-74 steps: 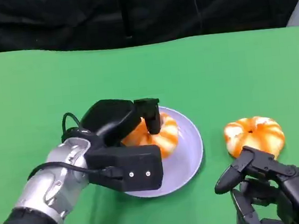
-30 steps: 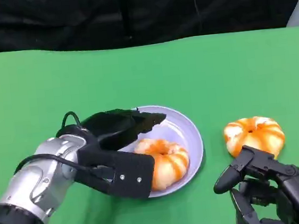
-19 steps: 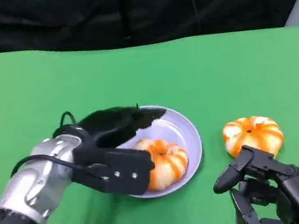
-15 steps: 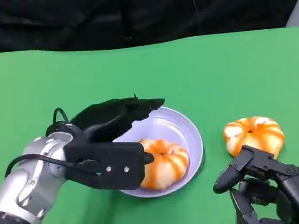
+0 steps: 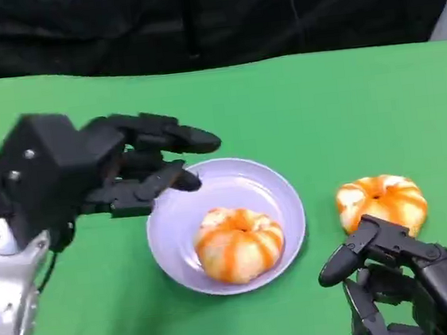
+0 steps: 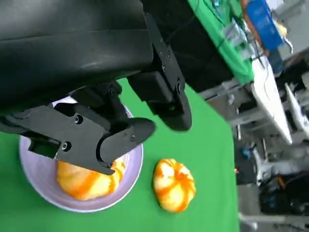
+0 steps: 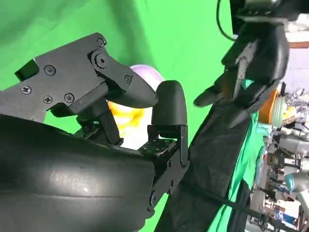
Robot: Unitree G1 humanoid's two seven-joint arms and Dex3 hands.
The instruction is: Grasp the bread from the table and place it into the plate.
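One bread (image 5: 239, 243) lies in the lavender plate (image 5: 285, 201) on the green desk (image 5: 321, 109); a second bread (image 5: 381, 201) rests on the desk just beside the plate. The left robot hand (image 5: 119, 166) hovers released, fingers spread, over the plate's edge. The right robot hand (image 5: 395, 277), fingers apart and grasping nothing, sits near the second bread.

We count two pieces of bread: one bread (image 5: 239, 243) lying in the plate (image 5: 283, 197), and a second bread (image 5: 381, 199) on the green tabletop (image 5: 345, 107) beside it. We count one plate. We count two black hands, the left hand (image 5: 127, 165) and the right hand (image 5: 395, 277).
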